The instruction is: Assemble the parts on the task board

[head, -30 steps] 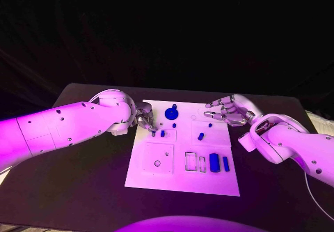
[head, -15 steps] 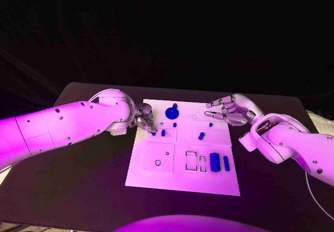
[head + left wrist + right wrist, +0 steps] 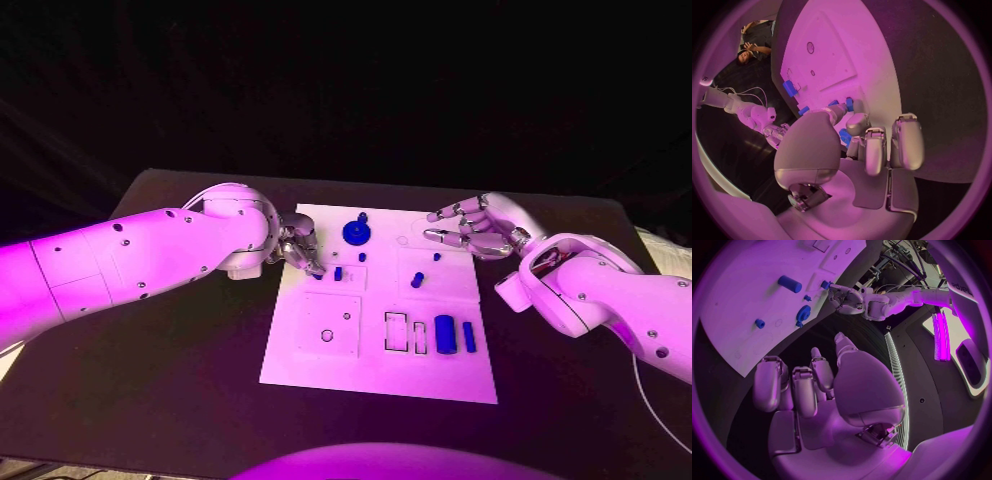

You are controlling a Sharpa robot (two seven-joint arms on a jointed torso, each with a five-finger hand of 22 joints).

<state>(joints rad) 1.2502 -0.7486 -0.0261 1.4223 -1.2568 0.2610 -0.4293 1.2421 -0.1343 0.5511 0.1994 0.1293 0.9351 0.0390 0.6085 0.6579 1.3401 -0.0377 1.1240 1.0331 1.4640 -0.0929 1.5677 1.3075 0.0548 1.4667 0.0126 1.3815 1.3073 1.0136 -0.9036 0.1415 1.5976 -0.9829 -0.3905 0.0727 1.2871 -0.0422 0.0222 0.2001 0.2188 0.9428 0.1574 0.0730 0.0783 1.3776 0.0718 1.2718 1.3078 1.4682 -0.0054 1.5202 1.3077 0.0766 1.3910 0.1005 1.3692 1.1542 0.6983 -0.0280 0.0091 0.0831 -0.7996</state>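
Progress check for you: the task board [image 3: 378,340] sits mid-table, and assembly looks only partly done.

Left hand [image 3: 300,247] is at the board's left edge, near the far corner, fingers bent down onto a small blue part [image 3: 845,136] by the square pocket there. The left wrist view shows the fingertips [image 3: 856,121] bunched around blue pieces, but I cannot tell whether it's pinching one or just pressing on it.

Right hand [image 3: 470,230] hovers over the board's far right corner, fingers loosely spread, nothing in it.

On the board:
- round blue knob [image 3: 356,234] near the far edge, looks seated
- short blue peg [image 3: 415,281] around the middle, can't tell if it's inserted or loose
- two blue bars [image 3: 453,335] toward the near right; they look seated, though I can't confirm
- two rectangular outlines [image 3: 402,334] just left of the bars look empty
- large square recess [image 3: 329,323] at the near left holds nothing blue

My read: several slots are left to fill, and the left-hand part is the active step.
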